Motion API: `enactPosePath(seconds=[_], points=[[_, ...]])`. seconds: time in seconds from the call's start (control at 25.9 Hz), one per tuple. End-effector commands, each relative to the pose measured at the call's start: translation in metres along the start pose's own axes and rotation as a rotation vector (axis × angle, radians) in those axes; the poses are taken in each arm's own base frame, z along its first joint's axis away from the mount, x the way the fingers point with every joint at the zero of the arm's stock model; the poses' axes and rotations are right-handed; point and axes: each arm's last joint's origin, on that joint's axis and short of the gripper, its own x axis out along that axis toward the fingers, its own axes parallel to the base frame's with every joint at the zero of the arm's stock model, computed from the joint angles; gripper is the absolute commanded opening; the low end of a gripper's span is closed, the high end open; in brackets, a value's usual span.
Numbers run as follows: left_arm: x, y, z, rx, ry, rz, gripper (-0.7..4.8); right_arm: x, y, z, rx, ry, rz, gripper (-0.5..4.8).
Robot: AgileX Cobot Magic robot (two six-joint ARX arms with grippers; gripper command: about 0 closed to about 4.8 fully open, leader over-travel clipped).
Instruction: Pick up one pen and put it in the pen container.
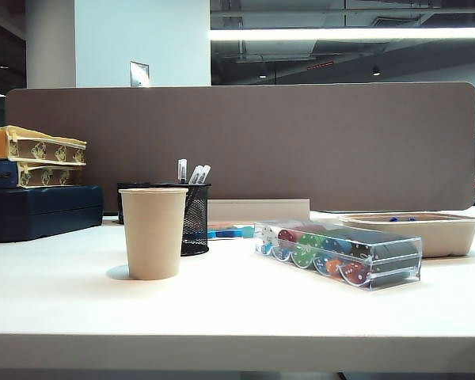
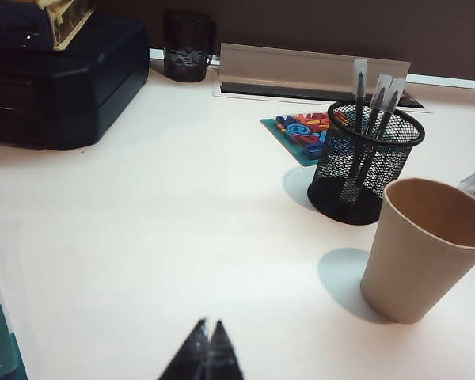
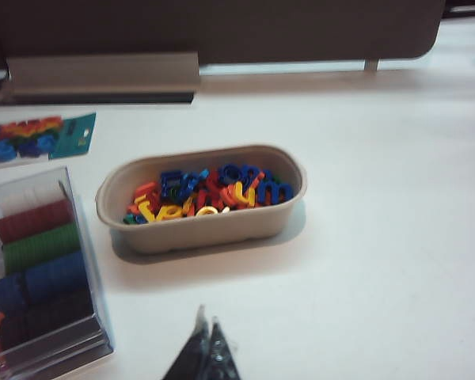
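My left gripper (image 2: 207,352) is held well above bare table with its fingertips pressed together and nothing between them. The right gripper (image 3: 206,352) is just as tightly closed and just as empty, sitting near the beige tray (image 3: 214,229) of coloured plastic letters, beside the clear case (image 3: 43,269) of poker chips.

The pen container (image 2: 364,162) stands on the left side of the table, just behind the paper cup (image 2: 423,249) as my left wrist camera sees it. Three pens (image 2: 372,107) already stand in it: one upright, two leaning with pale caps. I see no pen lying loose on the table in any view, so the job looks finished or close to it (I cannot tell which of the three is the one I was after).

From here, the risks are mostly clumsy ones. If my left arm swings toward the container, it could clip the paper cup, which is light and would tip or slide easily. The mesh cup is also light, and a nudge against the pens sticking out of the top could lever it over. On the right, a careless sweep could knock the tray and scatter the letters.
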Motion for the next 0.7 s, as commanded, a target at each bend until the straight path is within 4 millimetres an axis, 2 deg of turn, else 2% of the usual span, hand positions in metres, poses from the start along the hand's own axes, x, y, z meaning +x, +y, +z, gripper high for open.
enactPosePath(seconds=[0.04,0.15,0.7], points=[[-0.001,0.0,0.003,-0.001,-0.018,0.0,-0.06,0.001,-0.001,0.0,0.006,-0.024,-0.019,-0.03],[-0.001,0.0,0.003,-0.001,-0.017,0.0,-0.06,0.004,-0.001,-0.007,0.007,-0.031,-0.027,-0.03],[-0.001,0.0,0.003,0.026,-0.018,0.001,-0.06,0.009,-0.003,-0.018,-0.052,-0.086,-0.059,-0.03]])
